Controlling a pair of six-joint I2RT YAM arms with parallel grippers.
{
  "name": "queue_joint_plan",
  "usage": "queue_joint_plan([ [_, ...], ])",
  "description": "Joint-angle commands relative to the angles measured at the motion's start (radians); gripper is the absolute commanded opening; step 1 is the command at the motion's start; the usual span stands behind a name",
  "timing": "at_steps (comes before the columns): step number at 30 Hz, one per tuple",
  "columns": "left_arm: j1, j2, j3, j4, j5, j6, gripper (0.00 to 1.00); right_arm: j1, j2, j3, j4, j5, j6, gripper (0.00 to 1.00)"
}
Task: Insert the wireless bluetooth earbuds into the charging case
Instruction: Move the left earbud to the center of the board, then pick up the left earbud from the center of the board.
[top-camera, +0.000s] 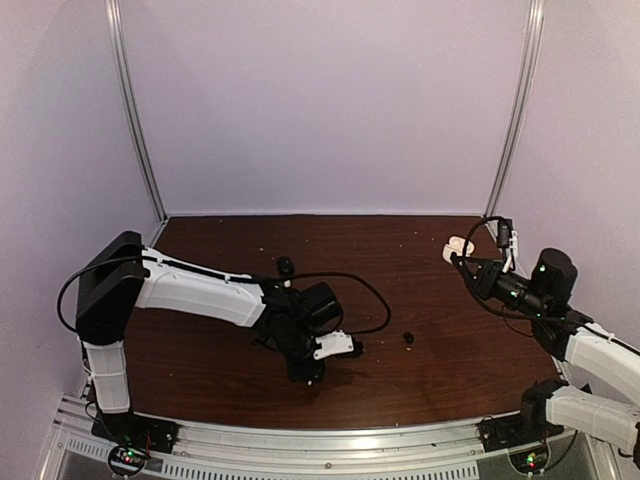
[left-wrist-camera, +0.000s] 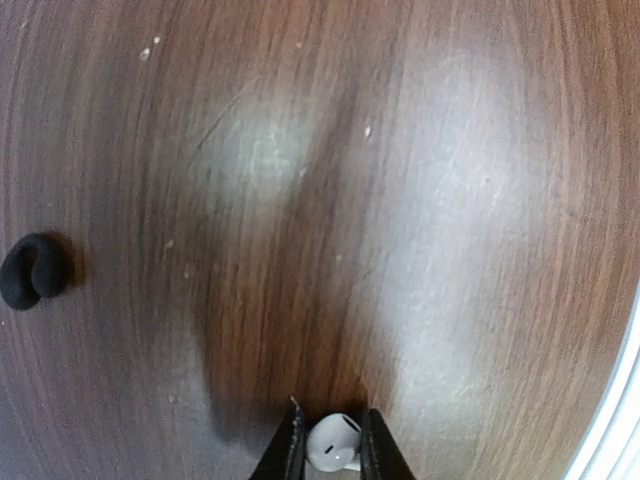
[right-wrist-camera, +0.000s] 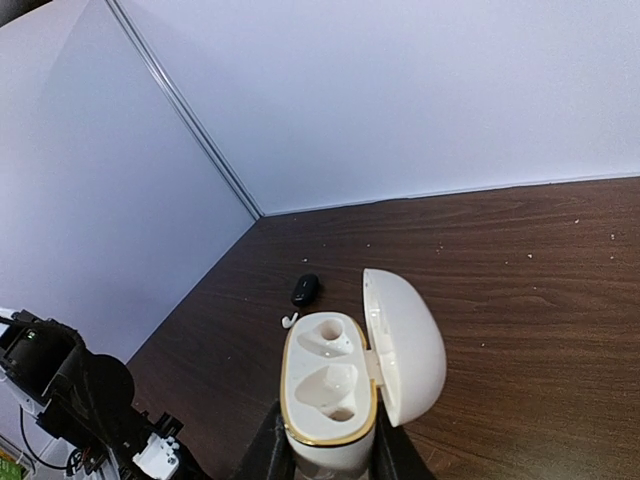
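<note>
Left gripper (left-wrist-camera: 332, 418) is clamped on a white earbud (left-wrist-camera: 335, 445), nipped between both tips, low over the table (left-wrist-camera: 450, 200). A black earbud (left-wrist-camera: 30, 270) lies on the wood well off to one side of it. Over on the right, the right gripper (right-wrist-camera: 330, 450) squeezes the base of the case (right-wrist-camera: 405, 345), lid swung open, held up above the table. Further back, a second white bud (right-wrist-camera: 289, 320) sits just beside a small black item (right-wrist-camera: 305, 289)

table (top-camera: 440, 370): dark wood-grain, pale specks | walls (top-camera: 320, 100): plain pale | corner posts (top-camera: 137, 110): metal | front rail (top-camera: 330, 440): metal
</note>
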Motion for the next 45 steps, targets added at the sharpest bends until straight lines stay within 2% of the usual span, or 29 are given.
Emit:
queue_joint_plan([
  [1,0.032,0.029,-0.055,-0.148,-0.112,0.038,0.16,-0.006,0.013,-0.003,0.06,-0.042,0.015,0.02],
  [4,0.037,0.034,-0.024,-0.195,-0.126,0.019,0.21,-0.007,0.018,0.001,0.057,-0.047,0.012,0.02],
  [9,0.037,0.014,0.011,-0.234,-0.114,-0.026,0.41,-0.006,0.025,0.003,0.063,-0.052,0.013,0.02],
  [13,0.037,0.005,0.052,-0.252,-0.11,-0.074,0.48,-0.006,0.032,0.005,0.07,-0.058,0.015,0.02],
  [27,0.057,0.101,0.232,-0.314,-0.015,-0.259,0.43,-0.004,0.028,0.003,0.061,-0.057,0.01,0.02],
  [40,0.06,0.126,0.225,-0.359,-0.026,-0.299,0.37,-0.004,0.035,0.003,0.064,-0.06,0.008,0.02],
  [45,0.061,0.123,0.21,-0.367,-0.016,-0.302,0.3,-0.004,0.04,0.002,0.068,-0.062,0.008,0.02],
])
